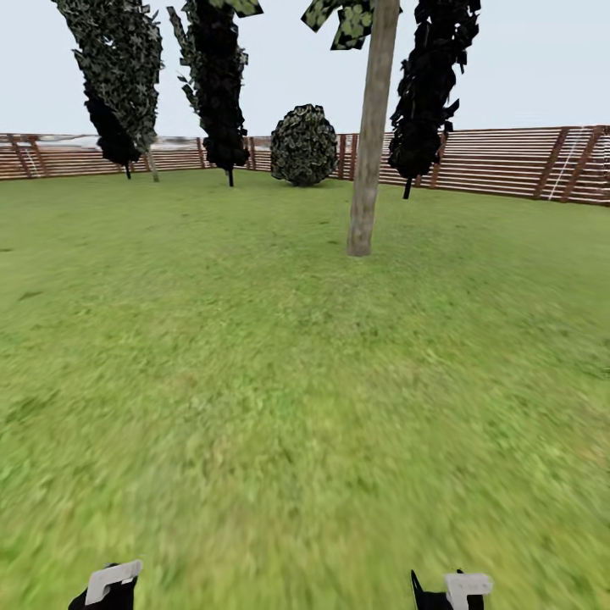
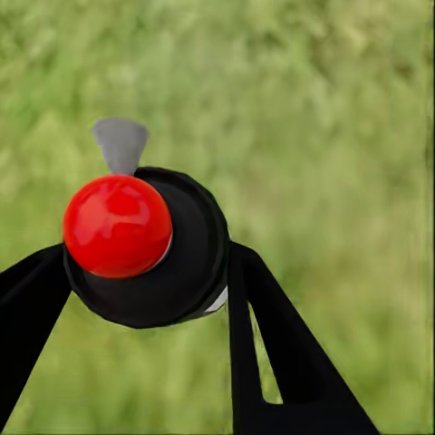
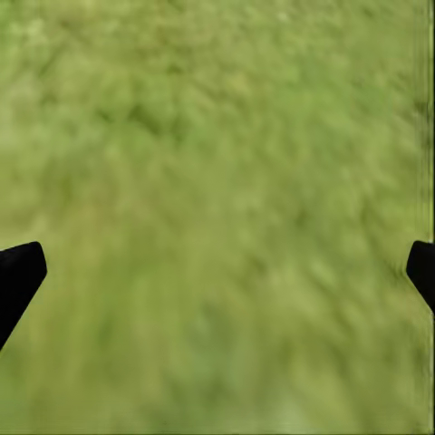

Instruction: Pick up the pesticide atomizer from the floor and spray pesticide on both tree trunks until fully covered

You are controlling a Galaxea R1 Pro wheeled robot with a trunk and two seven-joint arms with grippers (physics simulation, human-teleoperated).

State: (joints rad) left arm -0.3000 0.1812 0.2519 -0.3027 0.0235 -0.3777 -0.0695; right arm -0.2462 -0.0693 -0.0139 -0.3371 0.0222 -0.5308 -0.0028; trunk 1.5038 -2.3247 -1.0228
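Observation:
The pesticide atomizer is a black round body with a red ball cap and a grey nozzle tip. My left gripper is shut on it, a black finger on either side, above blurry green grass. In the head view the left gripper sits at the bottom edge. My right gripper is open over the floor with nothing between its fingers; it also pokes in at the bottom of the head view. One tree trunk, thick and grey-tan, stands ahead, slightly right, several metres off.
Open lawn stretches from me to the trunk. A brown slatted fence rings the back. Dark-leaved thin trees and a round bush stand near the fence.

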